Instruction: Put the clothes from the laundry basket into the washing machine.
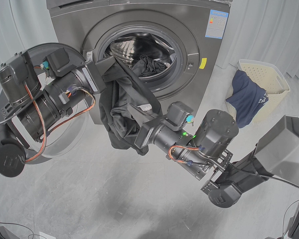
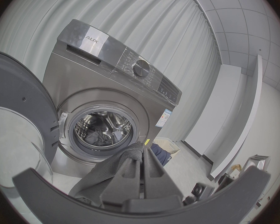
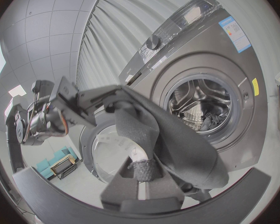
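Note:
A black garment (image 1: 123,113) hangs in the air in front of the washing machine (image 1: 139,27), stretched between both grippers. My left gripper (image 1: 107,63) is shut on its upper edge by the drum opening's left rim; the pinched cloth (image 2: 127,154) bunches at its fingertips. My right gripper (image 1: 136,112) is shut on a lower part of the garment (image 3: 177,147), below the opening. The drum (image 1: 139,55) holds another dark garment (image 1: 149,65). The cream laundry basket (image 1: 269,75) stands right of the machine with navy clothing (image 1: 247,97) draped over its rim.
The machine's round door (image 1: 40,100) is swung open to the left, behind my left arm. Grey curtains hang behind and beside the machine. Bare grey floor lies in front of it.

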`<state>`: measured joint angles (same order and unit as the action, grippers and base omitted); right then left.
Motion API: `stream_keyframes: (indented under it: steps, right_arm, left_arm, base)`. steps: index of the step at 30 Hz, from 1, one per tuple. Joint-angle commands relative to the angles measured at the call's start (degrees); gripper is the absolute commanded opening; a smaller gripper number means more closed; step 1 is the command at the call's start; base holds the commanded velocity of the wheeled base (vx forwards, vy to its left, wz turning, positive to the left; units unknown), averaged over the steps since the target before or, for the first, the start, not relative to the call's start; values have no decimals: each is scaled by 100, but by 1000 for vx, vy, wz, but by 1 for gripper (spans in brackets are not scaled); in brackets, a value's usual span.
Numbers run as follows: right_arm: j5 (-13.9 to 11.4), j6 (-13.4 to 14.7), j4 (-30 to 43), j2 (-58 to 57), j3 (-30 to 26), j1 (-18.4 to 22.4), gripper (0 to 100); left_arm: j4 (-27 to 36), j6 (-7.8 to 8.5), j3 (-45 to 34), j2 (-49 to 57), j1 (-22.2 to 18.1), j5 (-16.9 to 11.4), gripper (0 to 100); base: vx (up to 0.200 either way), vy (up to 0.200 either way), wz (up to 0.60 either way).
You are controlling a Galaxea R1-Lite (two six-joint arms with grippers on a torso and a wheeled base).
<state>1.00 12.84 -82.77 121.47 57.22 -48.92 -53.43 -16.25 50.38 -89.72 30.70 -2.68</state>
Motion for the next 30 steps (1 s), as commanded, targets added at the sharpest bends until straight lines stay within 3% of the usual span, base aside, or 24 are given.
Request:
stream_keyframes:
  steps: [1,11,25,30]
  right_arm:
    - [49,-36,51,-484,-115,234,0]
    - [32,-159,174,-1081,-466,445,0]
    - [14,-264,191,-1029,-607,849,0]
    - [32,-264,191,-1029,-941,955,0]
  left_arm:
    - [-1,-1,-55,25,-11,13,0]
    - [-1,8,-108,34,-116,136,0]
    - [-1,8,-275,315,24,172,0]
    - [-1,-1,-231,447,15,172,0]
  base:
    - [0,0,0]
    - [0,0,0]
    - [0,0,0]
    - [0,0,0]
